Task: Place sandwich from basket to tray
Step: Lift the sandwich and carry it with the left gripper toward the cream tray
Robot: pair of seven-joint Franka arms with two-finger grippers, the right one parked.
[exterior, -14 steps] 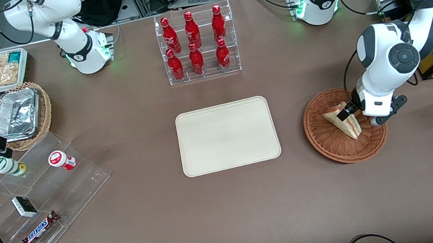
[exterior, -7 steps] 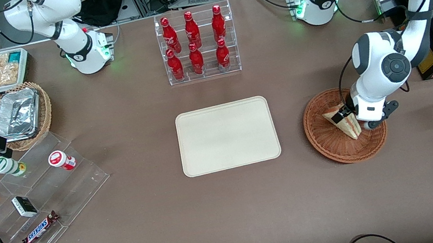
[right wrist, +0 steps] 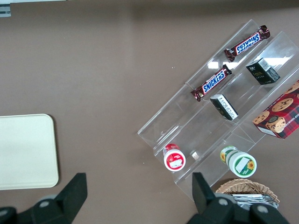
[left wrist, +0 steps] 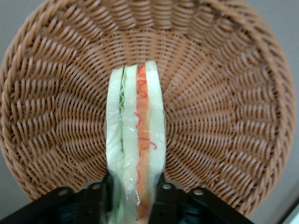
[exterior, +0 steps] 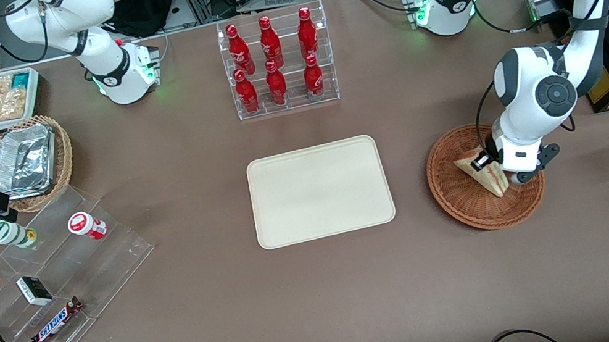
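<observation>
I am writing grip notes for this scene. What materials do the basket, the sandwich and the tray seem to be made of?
Basket: woven wicker, reddish-brown, ribbed strands visible.
Sandwich: soft white bread with green and orange filling, glossy as if wrapped in clear film; the gripper is closed on it in the basket.
Tray: matte cream, smooth, probably plastic or moulded fibre.

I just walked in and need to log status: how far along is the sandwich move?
Done: the gripper has reached the basket and its fingers are closed on the sandwich. In hand: the grasp, sandwich not yet lifted out. Left: lift, carry, and set it on the tray.
</observation>
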